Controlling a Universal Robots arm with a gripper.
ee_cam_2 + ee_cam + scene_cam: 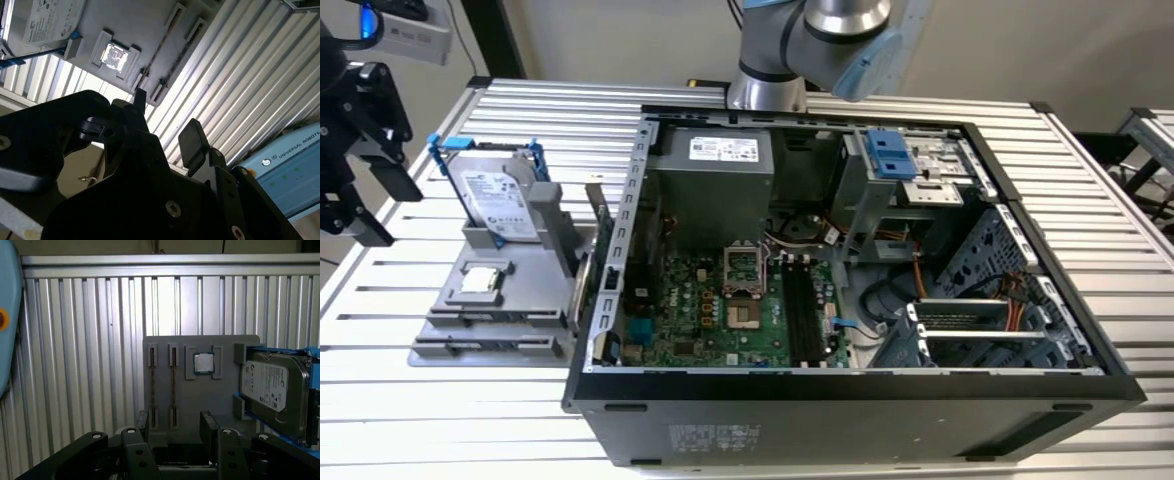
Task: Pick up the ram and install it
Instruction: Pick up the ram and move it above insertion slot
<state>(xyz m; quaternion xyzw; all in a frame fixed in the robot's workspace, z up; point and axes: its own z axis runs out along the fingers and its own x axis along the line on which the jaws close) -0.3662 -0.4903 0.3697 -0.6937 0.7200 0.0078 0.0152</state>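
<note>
Fingers spread wide, nothing in them, so gripper is empty. Just ahead on the grey holder is the ram, standing on edge in its slot, thin edge facing me. Its long axis runs straight away from the gripper, approx centred btwn my fingers. 2nd stick lies parallel, just beside it. Further on, processor chip, w/ hard drive off to the side. Not touching anything yet.
</note>
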